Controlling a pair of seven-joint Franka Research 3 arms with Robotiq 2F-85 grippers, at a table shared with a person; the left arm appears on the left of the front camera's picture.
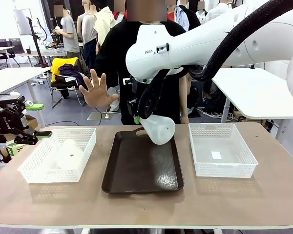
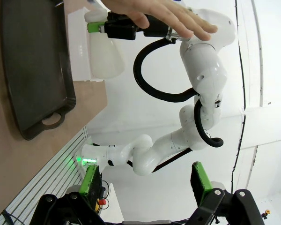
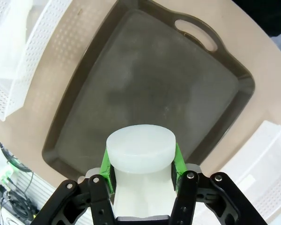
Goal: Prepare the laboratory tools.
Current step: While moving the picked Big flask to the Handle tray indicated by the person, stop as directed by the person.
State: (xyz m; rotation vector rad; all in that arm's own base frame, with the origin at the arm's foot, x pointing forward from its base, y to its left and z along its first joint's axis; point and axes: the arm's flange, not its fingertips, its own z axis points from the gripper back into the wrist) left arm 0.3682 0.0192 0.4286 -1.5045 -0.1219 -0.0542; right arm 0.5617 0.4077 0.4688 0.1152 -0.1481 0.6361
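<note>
A tray [image 1: 136, 170] is laid on the table [image 1: 234, 200] below the right tool [image 3: 141, 161], clamped on a flask [image 1: 158, 129]; the left tool [image 2: 145, 177] is spread wide. A second flask [image 1: 68, 153] is veiled by basket [image 1: 49, 176] lattice.

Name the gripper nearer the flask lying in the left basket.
Left. The left gripper hovers open beside the basket holding that flask; the right gripper is over the tray, shut on the other flask.

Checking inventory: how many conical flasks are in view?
2. One flask is gripped by the right claw above the dark tray; the other flask sits in the left basket.
</note>
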